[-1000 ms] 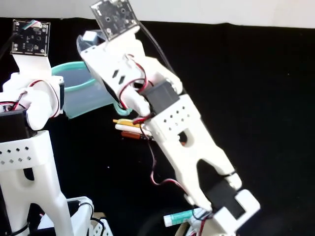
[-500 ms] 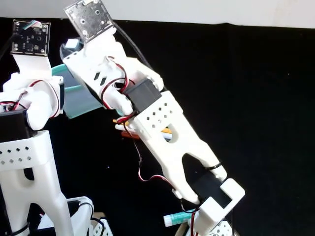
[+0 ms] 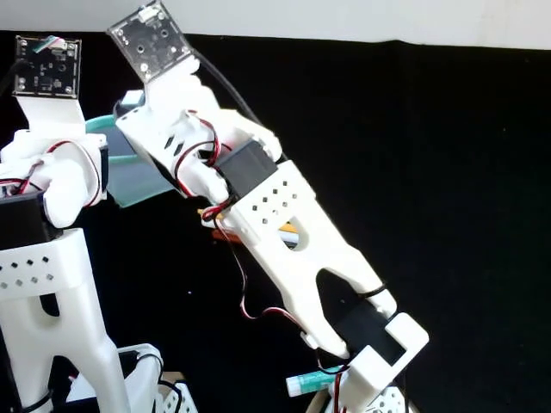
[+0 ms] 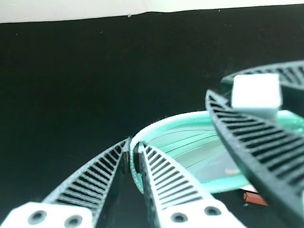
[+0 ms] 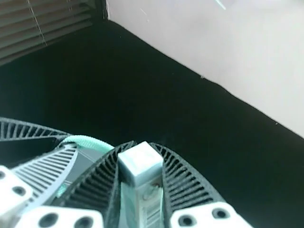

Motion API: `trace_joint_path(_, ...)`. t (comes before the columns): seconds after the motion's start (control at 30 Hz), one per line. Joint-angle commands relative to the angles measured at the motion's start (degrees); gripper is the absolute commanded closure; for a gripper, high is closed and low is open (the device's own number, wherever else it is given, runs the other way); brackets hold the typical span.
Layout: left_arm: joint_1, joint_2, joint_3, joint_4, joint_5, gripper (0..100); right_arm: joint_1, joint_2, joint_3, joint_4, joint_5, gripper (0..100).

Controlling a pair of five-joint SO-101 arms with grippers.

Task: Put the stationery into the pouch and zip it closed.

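Observation:
The teal see-through pouch (image 3: 129,179) is held up off the black table at the back left. My left gripper (image 4: 133,148) is shut on its zipper rim (image 4: 156,129), keeping the mouth open. My right gripper (image 5: 140,153) is shut on a pale, box-shaped stationery item (image 5: 139,165), just above the pouch mouth (image 5: 88,141). The same item (image 4: 255,92) shows in the left wrist view over the pouch interior (image 4: 194,152). Several pens (image 3: 213,218) lie on the table under the right arm. A brown pen (image 4: 254,197) lies beside the pouch.
A teal-and-white stick (image 3: 313,379) lies near the right arm's base at the front. The right arm (image 3: 293,249) slants across the table's middle. A white wall edge (image 3: 387,21) borders the back. Open black table lies to the right.
The right arm has swung left with its item, from beside the pouch to over its mouth. The left gripper and pouch shifted slightly.

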Motion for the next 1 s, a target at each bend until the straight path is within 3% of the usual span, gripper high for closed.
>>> trace_joint_path(0.0,-1.45,0.04,-0.22,-0.09,0.18,99,-0.13,-0.4,1.98,-1.45,-0.44,99.1)
trace_joint_path(0.97,-1.45,0.04,-0.22,-0.18,0.18,99,-1.54,-0.22,0.75,-9.71,-0.44,99.1)
